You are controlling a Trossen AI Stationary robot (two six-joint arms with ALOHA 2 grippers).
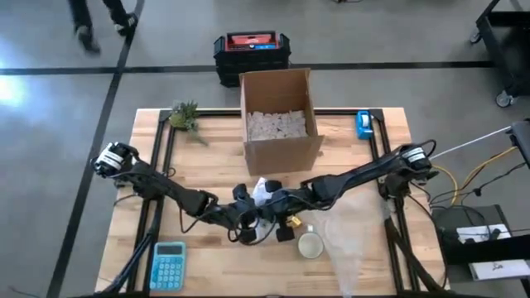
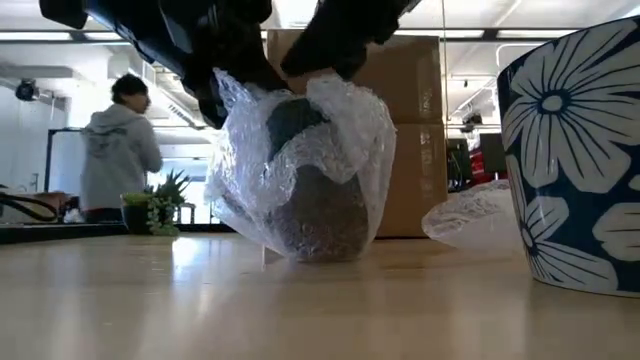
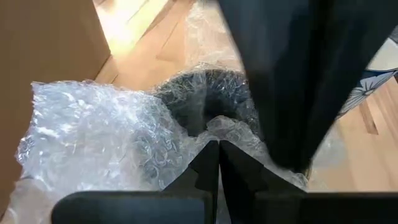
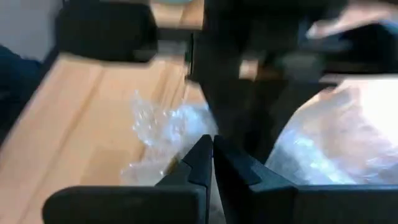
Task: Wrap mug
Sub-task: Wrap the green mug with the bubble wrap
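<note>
Right now both arms meet near the middle of the wooden table (image 1: 207, 165), in front of the open cardboard box (image 1: 279, 116). Between them stands the mug (image 2: 325, 215), a dark grey one, upright on the table and swathed in bubble wrap (image 2: 250, 170) that rises around its sides and bunches above its rim. In the left wrist view the mug's dark mouth shows through the gathered plastic.

The left gripper (image 3: 219, 149) has its fingers pressed together with a pinch of the bubble wrap caught at their tips, just at the mug's rim. The right gripper (image 4: 212, 144) also has its fingers closed to a thin slit, with crumpled wrap right at their tips; whether they actually hold it I cannot tell. In the low view both dark arms come down onto the top of the bundle.

A second mug, dark blue with white flowers (image 2: 575, 160), stands close to the low camera, apart from the wrapped one. A loose sheet of bubble wrap (image 1: 352, 236) lies spread on the table on the right arm's side, and a small round cup (image 1: 310, 245) sits just beside it. A blue calculator (image 1: 168, 265) rests near the table's front edge on the left side, a small green plant (image 1: 185, 116) near the far left corner, and a blue tape dispenser (image 1: 363, 124) near the far right. A person in a grey hooded top (image 2: 118, 150) stands in the room behind.
</note>
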